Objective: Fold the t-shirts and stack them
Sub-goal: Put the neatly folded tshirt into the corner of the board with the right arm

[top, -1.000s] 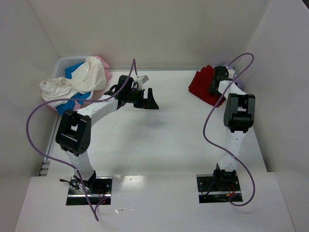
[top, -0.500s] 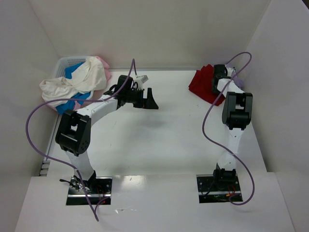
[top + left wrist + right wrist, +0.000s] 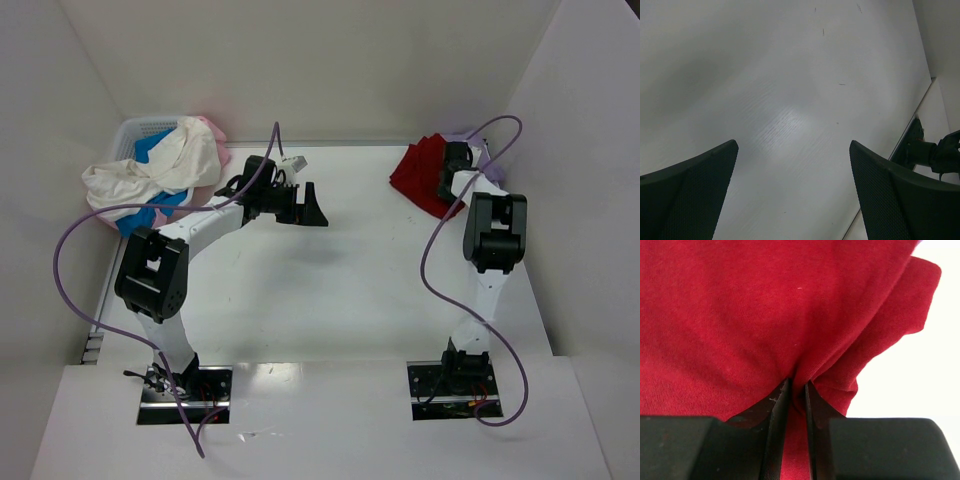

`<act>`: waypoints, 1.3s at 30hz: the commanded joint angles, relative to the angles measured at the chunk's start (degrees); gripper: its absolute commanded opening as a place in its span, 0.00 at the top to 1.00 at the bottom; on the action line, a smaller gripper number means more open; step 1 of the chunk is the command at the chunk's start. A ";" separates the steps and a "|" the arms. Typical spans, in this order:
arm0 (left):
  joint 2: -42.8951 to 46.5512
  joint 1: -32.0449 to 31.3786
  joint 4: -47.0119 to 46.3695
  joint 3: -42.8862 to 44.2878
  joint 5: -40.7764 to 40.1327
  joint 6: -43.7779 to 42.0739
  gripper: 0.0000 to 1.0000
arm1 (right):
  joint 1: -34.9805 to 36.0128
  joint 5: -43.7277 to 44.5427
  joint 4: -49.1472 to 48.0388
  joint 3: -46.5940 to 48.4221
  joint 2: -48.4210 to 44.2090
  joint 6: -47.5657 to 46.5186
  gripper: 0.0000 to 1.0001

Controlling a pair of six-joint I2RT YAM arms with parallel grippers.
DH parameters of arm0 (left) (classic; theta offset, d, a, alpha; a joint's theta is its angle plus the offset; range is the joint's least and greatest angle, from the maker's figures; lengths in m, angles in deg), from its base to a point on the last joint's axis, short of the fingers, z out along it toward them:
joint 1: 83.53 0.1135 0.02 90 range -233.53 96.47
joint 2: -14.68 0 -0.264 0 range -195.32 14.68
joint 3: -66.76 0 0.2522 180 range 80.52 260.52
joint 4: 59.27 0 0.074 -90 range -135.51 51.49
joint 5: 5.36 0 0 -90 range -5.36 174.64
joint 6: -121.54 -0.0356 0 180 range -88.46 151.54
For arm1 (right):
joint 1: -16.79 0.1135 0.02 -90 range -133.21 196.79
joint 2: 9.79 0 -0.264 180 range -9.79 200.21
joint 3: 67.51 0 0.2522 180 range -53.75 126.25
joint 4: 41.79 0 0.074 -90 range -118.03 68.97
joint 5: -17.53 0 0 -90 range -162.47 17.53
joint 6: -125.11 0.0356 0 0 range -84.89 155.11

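— Where is the left arm (image 3: 205, 228)?
— Bent at the elbow and reaching right, toward the middle of the scene. The left gripper (image 3: 792, 150) hangs in the air, jaws spread wide with nothing between them.
— And the right arm (image 3: 492, 232)?
— Stretched toward the far right. The right gripper (image 3: 796, 385) has its jaws nearly together, pinching a fold of the dark red t-shirt (image 3: 740, 315).

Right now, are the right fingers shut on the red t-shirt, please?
Shut on it: the red t-shirt is pinched into a crease between the right fingers.
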 commanded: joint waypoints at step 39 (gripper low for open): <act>8.76 0.27 -1.18 -3.46 2.39 -2.65 0.00 | 13.26 -6.13 4.22 -31.01 -36.41 29.53 0.17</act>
